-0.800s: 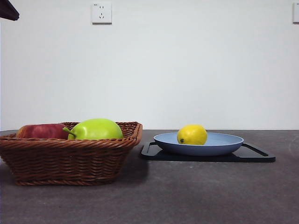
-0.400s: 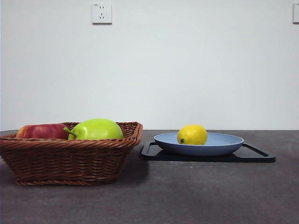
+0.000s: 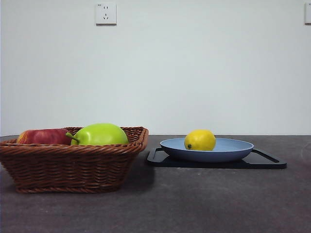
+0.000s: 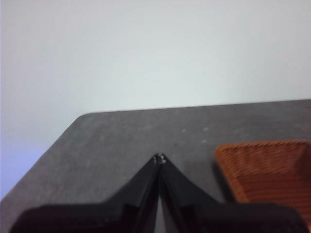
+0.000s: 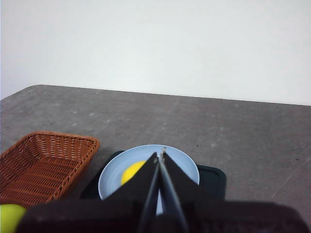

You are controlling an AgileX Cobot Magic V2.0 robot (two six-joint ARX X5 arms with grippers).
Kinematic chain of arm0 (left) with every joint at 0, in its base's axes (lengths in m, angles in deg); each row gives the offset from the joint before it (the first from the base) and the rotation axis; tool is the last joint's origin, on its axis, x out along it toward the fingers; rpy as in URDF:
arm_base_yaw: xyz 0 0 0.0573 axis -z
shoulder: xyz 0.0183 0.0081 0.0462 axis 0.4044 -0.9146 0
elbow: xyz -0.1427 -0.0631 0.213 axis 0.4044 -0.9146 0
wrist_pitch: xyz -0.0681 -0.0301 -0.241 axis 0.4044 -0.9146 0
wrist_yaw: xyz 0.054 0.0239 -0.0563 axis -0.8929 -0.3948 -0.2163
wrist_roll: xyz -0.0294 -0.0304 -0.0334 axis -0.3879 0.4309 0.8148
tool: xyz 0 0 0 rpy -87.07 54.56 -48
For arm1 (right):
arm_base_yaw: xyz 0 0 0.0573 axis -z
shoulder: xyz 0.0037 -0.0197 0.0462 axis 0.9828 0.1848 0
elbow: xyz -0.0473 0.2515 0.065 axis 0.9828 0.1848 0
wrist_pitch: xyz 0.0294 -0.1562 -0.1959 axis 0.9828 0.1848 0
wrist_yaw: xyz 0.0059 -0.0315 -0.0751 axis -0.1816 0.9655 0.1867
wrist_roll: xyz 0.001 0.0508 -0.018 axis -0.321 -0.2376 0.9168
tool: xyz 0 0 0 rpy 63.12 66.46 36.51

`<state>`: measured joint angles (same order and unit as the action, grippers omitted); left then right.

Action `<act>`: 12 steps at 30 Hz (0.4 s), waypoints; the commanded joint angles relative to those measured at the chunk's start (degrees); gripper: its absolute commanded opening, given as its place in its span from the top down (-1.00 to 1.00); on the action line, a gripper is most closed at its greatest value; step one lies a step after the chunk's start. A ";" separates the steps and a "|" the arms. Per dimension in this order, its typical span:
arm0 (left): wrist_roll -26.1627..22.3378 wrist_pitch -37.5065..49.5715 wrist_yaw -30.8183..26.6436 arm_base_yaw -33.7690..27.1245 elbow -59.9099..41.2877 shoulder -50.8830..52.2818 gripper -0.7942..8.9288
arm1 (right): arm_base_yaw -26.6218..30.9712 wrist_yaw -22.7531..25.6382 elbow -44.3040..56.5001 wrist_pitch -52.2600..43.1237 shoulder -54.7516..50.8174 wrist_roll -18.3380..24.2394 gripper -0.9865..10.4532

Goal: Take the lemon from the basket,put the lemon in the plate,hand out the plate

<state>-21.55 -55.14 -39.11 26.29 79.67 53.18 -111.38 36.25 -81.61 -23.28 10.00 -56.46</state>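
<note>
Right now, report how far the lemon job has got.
Done: the lemon lies in the blue plate on the black tray, out of the wicker basket. In hand: nothing; right gripper above the plate, shut and empty; left gripper shut. Left: hand out the plate.

The left claw (image 4: 159, 158) hangs above the grey worktop (image 4: 146, 141), its two black jaws pressed together so that their tips meet in a single point, with nothing between them. Under and beyond the tips lies bare, faintly speckled worktop. A rounded corner of the worktop shows on one side, and its far edge runs straight across in front of a plain pale wall (image 4: 155, 48). On the other side from that corner, part of the brown woven basket (image 4: 272, 170) shows: one corner of its rim and its sloping inner wall. The basket stands well apart from the claw tips.
</note>
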 commanded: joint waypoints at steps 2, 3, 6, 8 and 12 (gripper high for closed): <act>-0.07 5.77 0.00 -0.98 -6.43 0.52 0.82 | -0.39 0.22 -0.42 -0.74 0.07 -0.59 0.82; 0.28 6.91 0.02 -1.05 -7.87 0.52 0.82 | -0.39 0.22 -0.42 -0.74 0.07 -0.59 0.82; 3.13 8.76 -0.02 -1.03 -11.19 0.52 0.82 | -0.39 0.22 -0.42 -0.74 0.07 -0.59 0.82; 4.68 7.82 0.09 -1.03 -12.17 0.52 0.82 | -0.39 0.22 -0.42 -0.74 0.07 -0.59 0.82; 4.92 7.13 0.02 -1.03 -12.17 0.52 0.82 | -0.39 0.22 -0.42 -0.74 0.07 -0.59 0.82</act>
<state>-17.42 -48.43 -39.02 25.42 68.11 53.49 -111.38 36.25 -81.61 -23.28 10.00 -56.46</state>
